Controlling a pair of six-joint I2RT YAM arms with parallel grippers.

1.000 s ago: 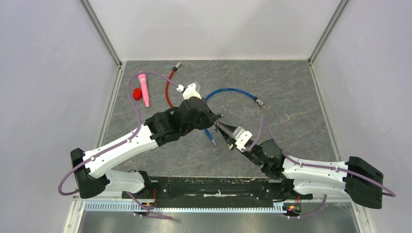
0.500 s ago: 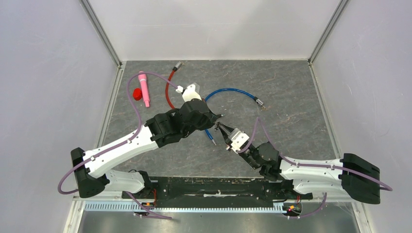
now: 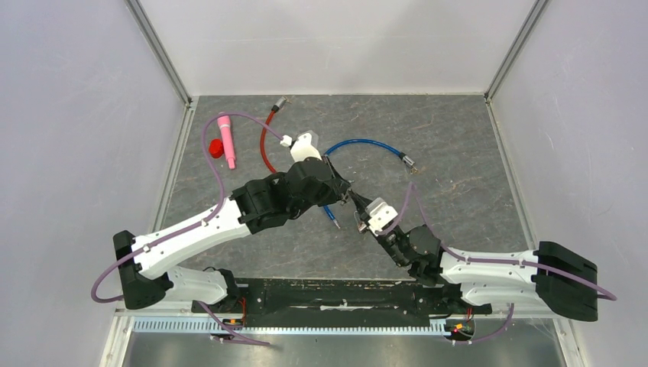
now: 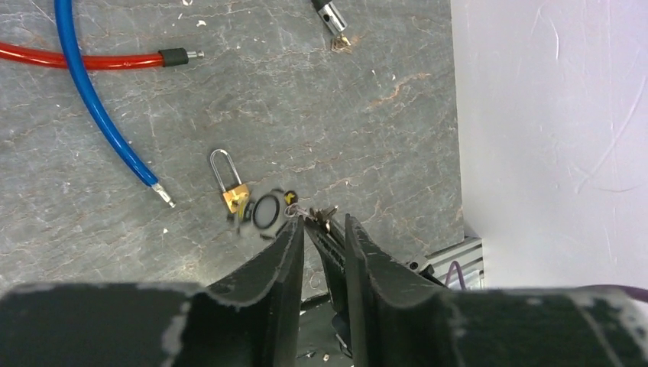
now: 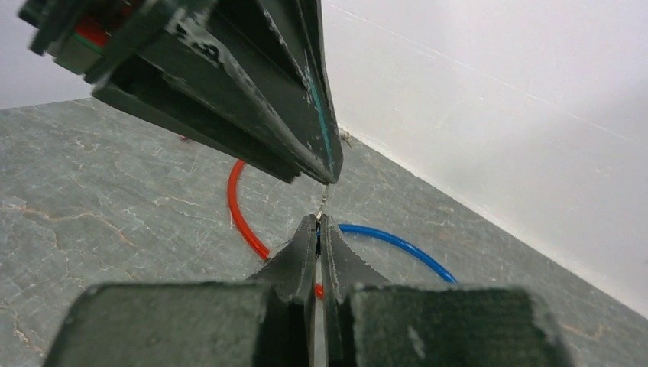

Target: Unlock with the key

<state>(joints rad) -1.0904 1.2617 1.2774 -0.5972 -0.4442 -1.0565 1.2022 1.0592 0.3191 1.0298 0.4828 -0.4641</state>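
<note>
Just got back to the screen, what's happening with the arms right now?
The arms meet tip to tip. The right gripper is shut on a thin metal piece, seemingly the key, at the tips of the left gripper, whose jaws stand slightly apart. The brass padlock lies by the end of the blue cable, with no gripper on it.

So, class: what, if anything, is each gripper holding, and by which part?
The right gripper pinches the key by one end; the left gripper stands open, seemingly holding nothing.
</note>
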